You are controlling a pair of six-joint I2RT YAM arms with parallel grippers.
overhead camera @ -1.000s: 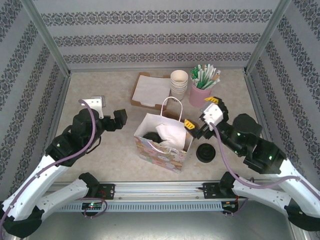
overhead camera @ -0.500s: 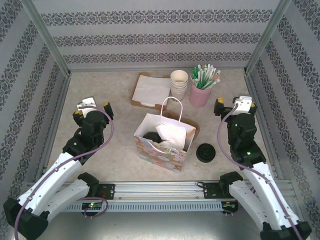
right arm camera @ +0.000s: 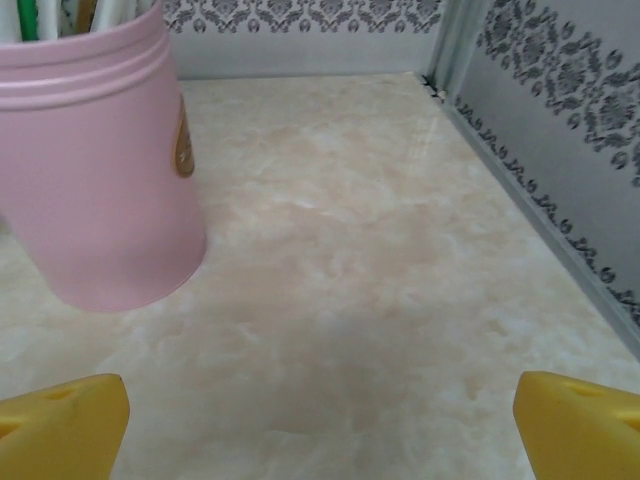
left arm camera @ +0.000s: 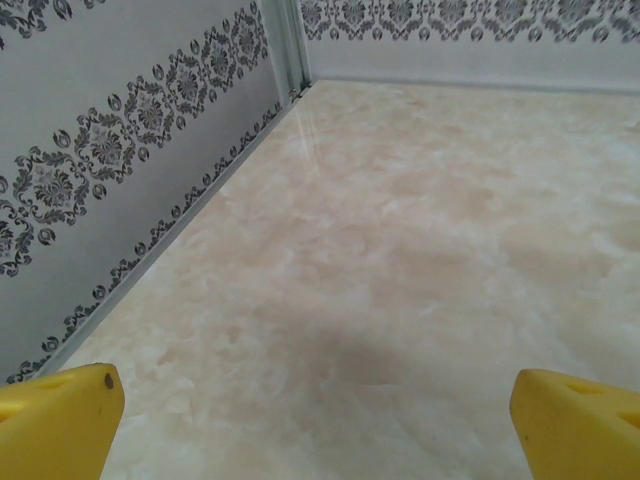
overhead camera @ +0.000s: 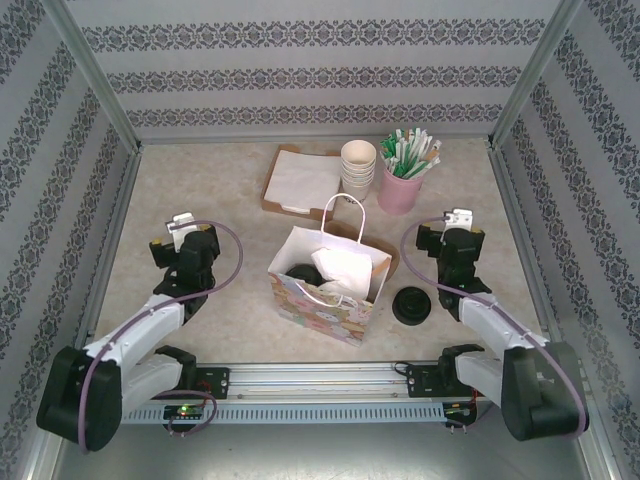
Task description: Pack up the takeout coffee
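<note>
A patterned paper bag (overhead camera: 322,305) with white handles stands open in the middle of the table. Inside it, at the left, the black dome lid of the takeout coffee (overhead camera: 302,272) shows beside white paper (overhead camera: 345,266); the cup's body is hidden by the bag. My left gripper (overhead camera: 184,238) hovers above the table left of the bag, and in the left wrist view my left gripper (left arm camera: 320,425) is open over bare table. My right gripper (overhead camera: 447,232) sits to the right of the bag. The right wrist view shows this right gripper (right arm camera: 320,425) open and holding nothing.
A squat black lid pile (overhead camera: 411,305) lies just right of the bag. Behind it stand a pink holder (overhead camera: 402,188) (right arm camera: 100,170) with straws, stacked cream cups (overhead camera: 358,165) and a cardboard tray (overhead camera: 297,180) of napkins. Patterned walls close in three sides.
Both arms have drawn back from the bag and folded down low at either side. The right gripper left the bag's right edge. The bag and its contents have not moved.
</note>
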